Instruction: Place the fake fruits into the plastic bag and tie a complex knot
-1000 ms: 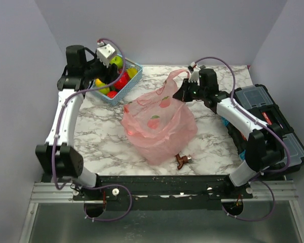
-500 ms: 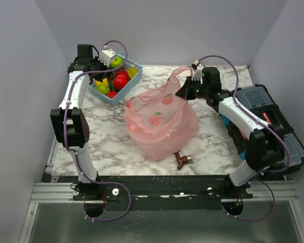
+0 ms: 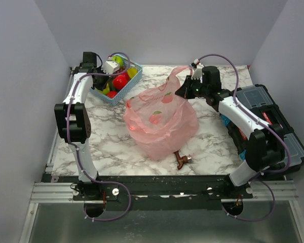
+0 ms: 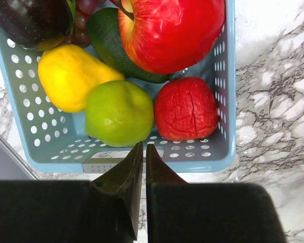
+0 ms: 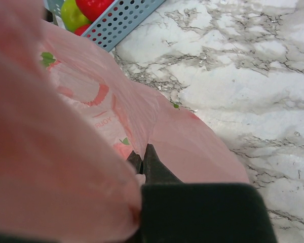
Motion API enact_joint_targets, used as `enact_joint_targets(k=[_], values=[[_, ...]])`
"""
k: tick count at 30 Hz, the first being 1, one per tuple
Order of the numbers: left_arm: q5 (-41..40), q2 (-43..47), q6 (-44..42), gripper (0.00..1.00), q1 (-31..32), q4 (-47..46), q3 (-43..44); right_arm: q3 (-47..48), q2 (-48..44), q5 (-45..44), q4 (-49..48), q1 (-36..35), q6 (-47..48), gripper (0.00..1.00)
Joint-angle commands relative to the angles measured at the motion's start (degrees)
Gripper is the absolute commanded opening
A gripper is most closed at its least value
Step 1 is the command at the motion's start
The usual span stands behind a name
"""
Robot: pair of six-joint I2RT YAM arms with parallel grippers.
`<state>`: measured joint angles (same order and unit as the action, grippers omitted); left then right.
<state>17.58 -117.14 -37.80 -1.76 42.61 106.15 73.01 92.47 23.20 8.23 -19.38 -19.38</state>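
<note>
**benchlurker:** so where's the fruit at? and why is your right arm just parked on the bag?

**me:** The fake fruits are all piled in the blue basket at the far left corner of the marble table. A green one and a wrinkly red one sit nearest my left gripper, with a yellow one, a big red apple and a dark purple one behind them. The plastic bag sits mid-table, just beside the basket. My right gripper is clamped tight on the pink film at the bag's far rim, holding it up so the mouth stands open. I reckon that's the whole point of it, since film that thin flops closed if nobody props it.

**benchlurker:** and the left one? got anything?

**me:** Nope. Its jaws are pressed together with nothing between them, tips hanging over the basket's near wall, right in front of the green fruit. Closed like that it can't take anything. I'd say it has to spread wide and come down around the fruit's middle, because glossy round plastic squirts out of a shallow pinch. Can't tell if any fruit is inside the bag, the film's too cloudy. No knot yet either, and one handle stands loose.
</note>
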Motion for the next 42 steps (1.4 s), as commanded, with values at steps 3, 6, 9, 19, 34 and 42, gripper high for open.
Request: enact_joint_targets(k=[3, 6, 9, 19, 34, 42], values=[[-3.43, -3.37, -2.94, 0.05, 0.21, 0.35, 0.29, 1.54, 0.43, -0.31, -0.14, 0.30, 0.88, 0.01], [-4.82, -3.82, -4.19, 0.03, 0.18, 0.70, -0.88, 1.61, 0.43, -0.29, -0.02, 0.35, 0.90, 0.01], [-5.47, -1.89, -5.29, 0.01, 0.01, 0.63, -4.38, 1.66, 0.42, -0.38, -0.05, 0.31, 1.09, 0.01], [-7.50, 12.33, -7.86, 0.00, -0.42, -2.33, -26.23, 0.09, -0.26, -0.17, -0.14, 0.44, 1.17, 0.01], [18.23, 35.07, 1.12, 0.69, -4.77, -2.01, -37.12, -3.04, -1.41, 0.83, -0.71, 0.40, 1.04, 0.01], [19.61, 37.37, 30.10, 0.99, -4.74, -15.18, -36.94, -3.63, -1.59, 0.36, -1.53, 0.40, 0.16, 0.01]])
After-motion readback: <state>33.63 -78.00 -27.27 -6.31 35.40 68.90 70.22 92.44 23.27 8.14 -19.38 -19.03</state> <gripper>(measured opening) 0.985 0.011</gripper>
